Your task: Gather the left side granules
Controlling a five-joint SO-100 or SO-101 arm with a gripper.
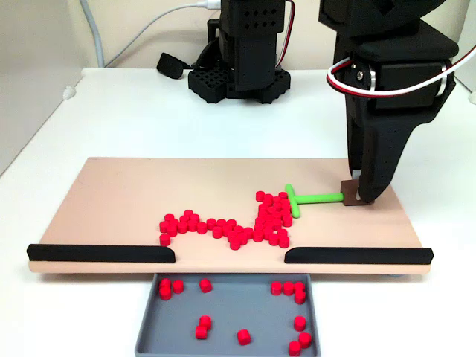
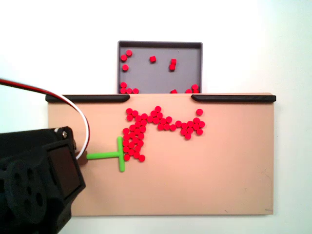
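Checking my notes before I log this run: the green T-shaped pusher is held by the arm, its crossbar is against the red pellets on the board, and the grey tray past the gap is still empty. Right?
Not quite. The grey tray is not empty: both fixed views show around a dozen red pellets already in it. The rest holds: the green pusher sits in the gripper, crossbar against the pile on the board.

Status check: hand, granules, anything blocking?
Hand shut on green pusher. Granules clustered mid-board, some in grey tray. Gap between black rails open.
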